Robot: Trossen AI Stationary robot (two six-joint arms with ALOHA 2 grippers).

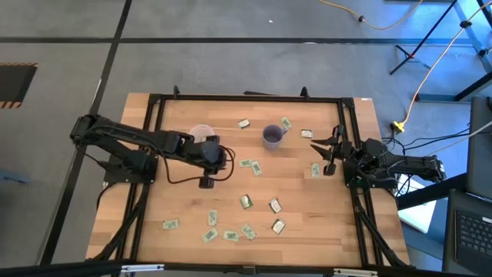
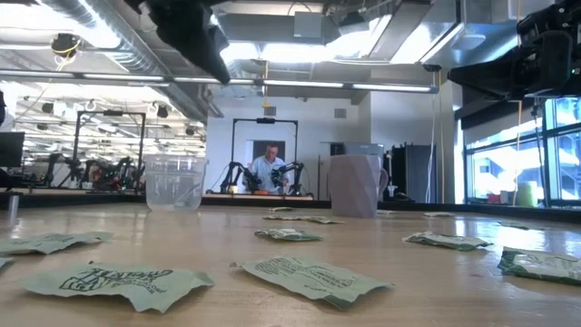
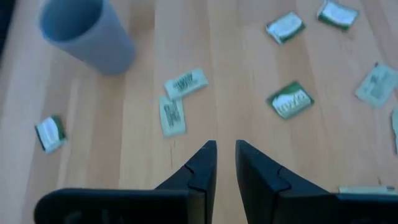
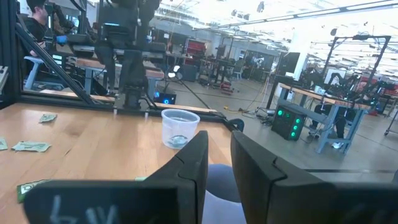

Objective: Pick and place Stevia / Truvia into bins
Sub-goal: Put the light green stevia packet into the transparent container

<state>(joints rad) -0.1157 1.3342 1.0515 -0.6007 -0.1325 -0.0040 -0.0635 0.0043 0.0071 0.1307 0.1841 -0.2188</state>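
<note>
Overhead, packets: small flat rectangular green-and-white paper sweetener packets (image 1: 246, 201) lie scattered flat on the light wooden table (image 1: 177, 204), most in the near half, a few around the mug.
Packet look: crinkled paper, white faces with green print and green ends; in the low view the nearest ones (image 2: 313, 277) lie flat on the wood.
Clear cup: translucent plastic cup (image 1: 201, 134), upright, towards the far left of the table; something small lies in its bottom in the right wrist view (image 4: 180, 128).
Mug: purple-grey mug (image 1: 272, 136), upright, near the far middle, with packets just beside it.
Left gripper: left gripper (image 1: 207, 181) hangs above the table, near the clear cup, with its fingers a narrow gap apart and nothing between them.
Packets relative to left gripper: two overlapping packets (image 3: 176, 99) lie on the wood ahead of its fingertips, apart from them, with the mug beyond.
Right gripper: right gripper (image 1: 329, 151) waits at the table's right edge, fingers a narrow gap apart and empty, a packet (image 1: 315, 170) just beside it.
</note>
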